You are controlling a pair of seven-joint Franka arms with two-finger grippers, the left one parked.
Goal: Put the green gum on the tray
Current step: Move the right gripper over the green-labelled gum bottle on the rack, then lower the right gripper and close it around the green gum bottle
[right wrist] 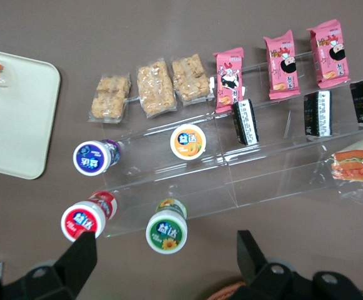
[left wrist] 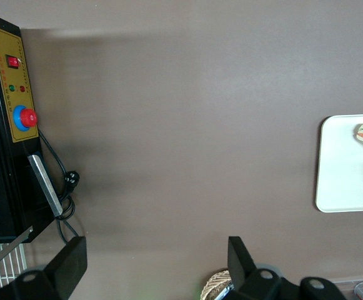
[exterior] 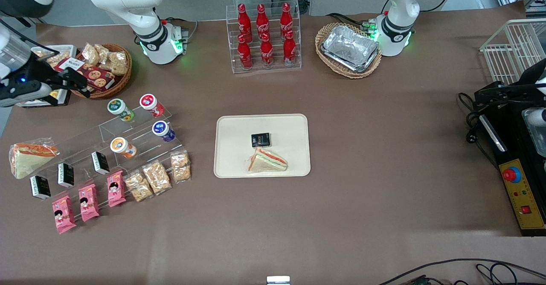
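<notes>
**Spotter:** Where's your claw (right wrist: 162, 262) right now?

**Me:** High above the desk (exterior: 362, 148) at my working arm's end, over the clear display stand (right wrist: 231, 169). The fingers are spread wide with nothing between them. The green gum (right wrist: 167, 229) sits almost straight below that gap, upright on the stand's top step, white lid up.

**Spotter:** Neighbours?

**Me:** The red-lidded bottle (right wrist: 82, 220) stands just beside it on the same step. The orange-lidded one (right wrist: 188, 142) and the blue one (right wrist: 92, 156) are a step lower, nearer the front camera.

**Spotter:** So how do you take it?

**Me:** I'd descend straight down, centred on the lid, with the fingers straddling the body so neither one brushes the red bottle. I'd grip below the lid, then lift clear of the stand before swinging over.

**Spotter:** And the tray (exterior: 232, 127)?

**Me:** It's well apart, mid-desk. A sandwich (exterior: 267, 161) and a small black packet (exterior: 260, 140) already lie on it, so I'd aim for the bare patch.
</notes>
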